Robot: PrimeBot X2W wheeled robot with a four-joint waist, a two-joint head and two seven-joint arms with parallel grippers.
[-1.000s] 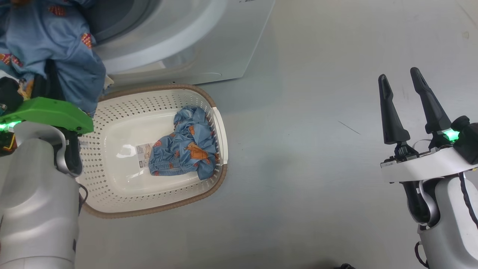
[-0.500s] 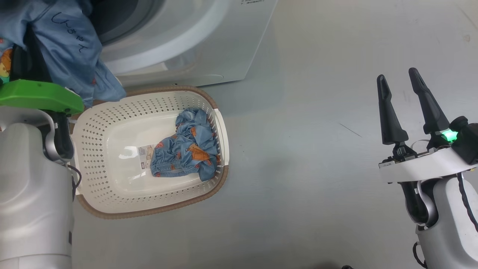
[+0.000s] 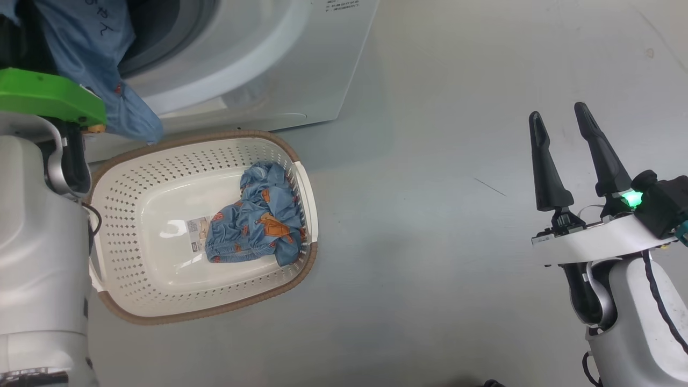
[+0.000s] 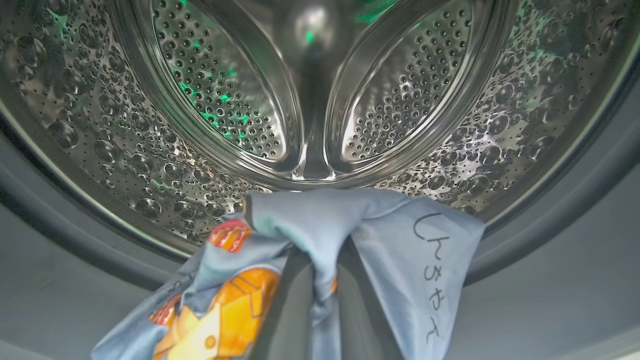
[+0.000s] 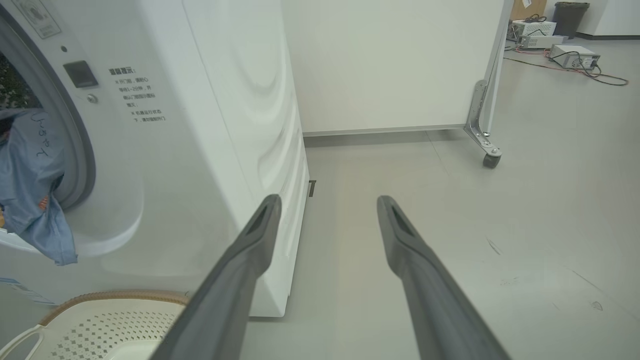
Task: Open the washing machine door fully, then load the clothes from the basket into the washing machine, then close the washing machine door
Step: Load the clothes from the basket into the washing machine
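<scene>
The left end effector (image 4: 314, 252), clamped on a blue garment (image 4: 400, 235), faces the drum (image 4: 220, 100) ahead at 12 o'clock. A second garment (image 3: 252, 228) lies in the basket (image 3: 121, 215); at its 3 o'clock the right end effector (image 3: 557, 111) hangs spread, empty.

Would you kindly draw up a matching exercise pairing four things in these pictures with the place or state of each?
1. left claw
2. right claw
3. crumpled garment
4. basket

A. open, above bare floor
B. standing before the washing machine
C. shut on hanging garment at the drum mouth
D. lying in the basket

Pairs: 1-C, 2-A, 3-D, 4-B.
</scene>
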